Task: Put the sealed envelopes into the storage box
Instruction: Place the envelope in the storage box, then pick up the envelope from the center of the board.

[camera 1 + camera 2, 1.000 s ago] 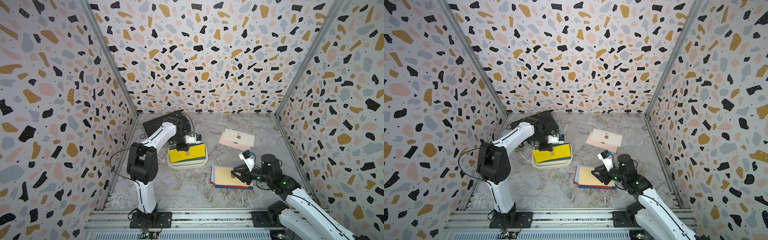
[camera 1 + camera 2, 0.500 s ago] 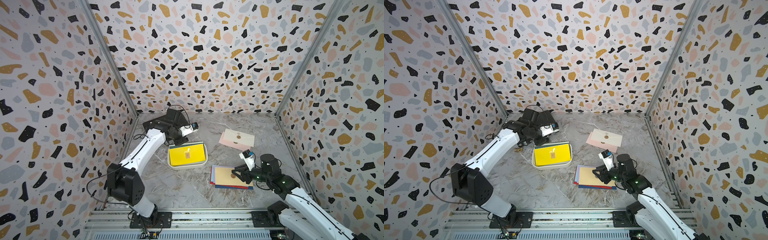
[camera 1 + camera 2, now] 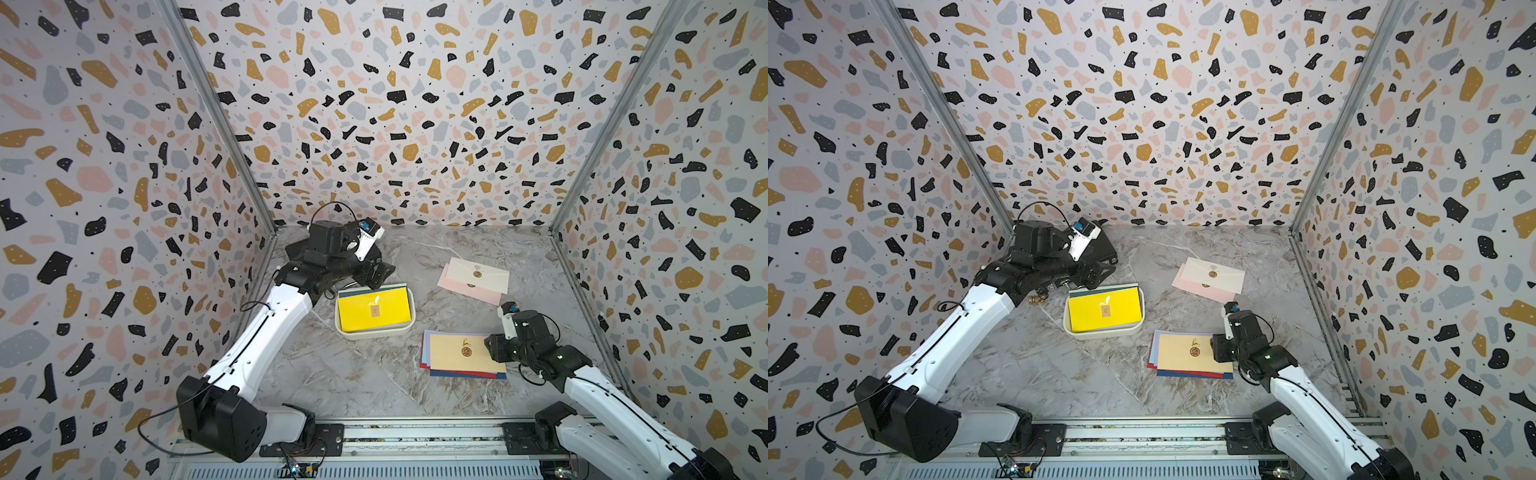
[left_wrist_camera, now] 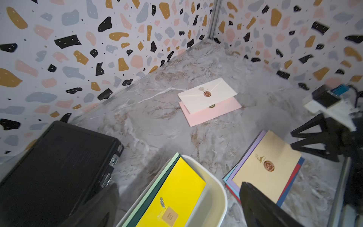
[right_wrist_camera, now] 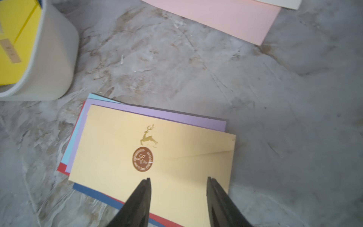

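The white storage box (image 3: 376,333) sits left of centre in both top views, with a yellow envelope (image 3: 374,311) lying on green ones inside it. My left gripper (image 4: 177,184) hangs open above the box's far-left corner with nothing in it. A stack of sealed envelopes topped by a tan one (image 5: 149,157) lies right of the box (image 5: 53,59). My right gripper (image 5: 178,179) stands open over the tan envelope's right end, fingers apart just short of its round seal. A cream envelope (image 3: 480,272) overlaps a pink one (image 3: 469,291) at the back right.
A black ribbed briefcase (image 4: 49,167) lies in the back-left corner, mostly under my left arm in the top views. A small brass object (image 3: 1039,296) sits on the marble floor beside it. Patterned walls close in three sides.
My left gripper opened, let go of the yellow envelope in the box, and rose back toward the far left. My right gripper drew back to the right over the stack.
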`<state>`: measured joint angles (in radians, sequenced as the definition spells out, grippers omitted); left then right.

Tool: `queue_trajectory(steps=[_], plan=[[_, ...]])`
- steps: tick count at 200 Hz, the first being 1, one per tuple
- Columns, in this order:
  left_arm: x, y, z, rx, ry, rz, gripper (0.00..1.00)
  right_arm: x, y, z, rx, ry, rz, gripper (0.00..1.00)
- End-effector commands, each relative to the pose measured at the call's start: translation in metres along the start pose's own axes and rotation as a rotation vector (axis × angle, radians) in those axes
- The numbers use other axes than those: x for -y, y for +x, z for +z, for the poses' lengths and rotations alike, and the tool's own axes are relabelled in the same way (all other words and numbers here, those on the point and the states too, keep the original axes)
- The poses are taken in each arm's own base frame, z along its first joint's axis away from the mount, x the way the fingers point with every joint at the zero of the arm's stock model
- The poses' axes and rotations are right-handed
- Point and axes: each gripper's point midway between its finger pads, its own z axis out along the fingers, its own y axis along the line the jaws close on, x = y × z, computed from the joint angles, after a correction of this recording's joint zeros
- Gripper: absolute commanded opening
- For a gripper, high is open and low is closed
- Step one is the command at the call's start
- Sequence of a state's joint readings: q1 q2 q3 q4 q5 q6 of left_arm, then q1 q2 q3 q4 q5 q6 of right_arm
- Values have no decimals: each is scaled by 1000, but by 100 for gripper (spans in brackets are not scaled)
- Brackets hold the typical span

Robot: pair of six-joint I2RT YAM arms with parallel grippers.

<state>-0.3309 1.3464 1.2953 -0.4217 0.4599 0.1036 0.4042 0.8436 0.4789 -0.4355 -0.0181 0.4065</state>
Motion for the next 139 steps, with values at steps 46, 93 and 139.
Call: queue_trajectory(steps=[46,93,139], plan=[[-38,-3,27,143,-33,-392,99,45,27,9,-83,117,275,54],[14,55,78,-219,74,-410,73,45,49,25,-224,115,359,54],[130,135,112,-561,292,-225,58,42,54,30,-240,90,366,54]])
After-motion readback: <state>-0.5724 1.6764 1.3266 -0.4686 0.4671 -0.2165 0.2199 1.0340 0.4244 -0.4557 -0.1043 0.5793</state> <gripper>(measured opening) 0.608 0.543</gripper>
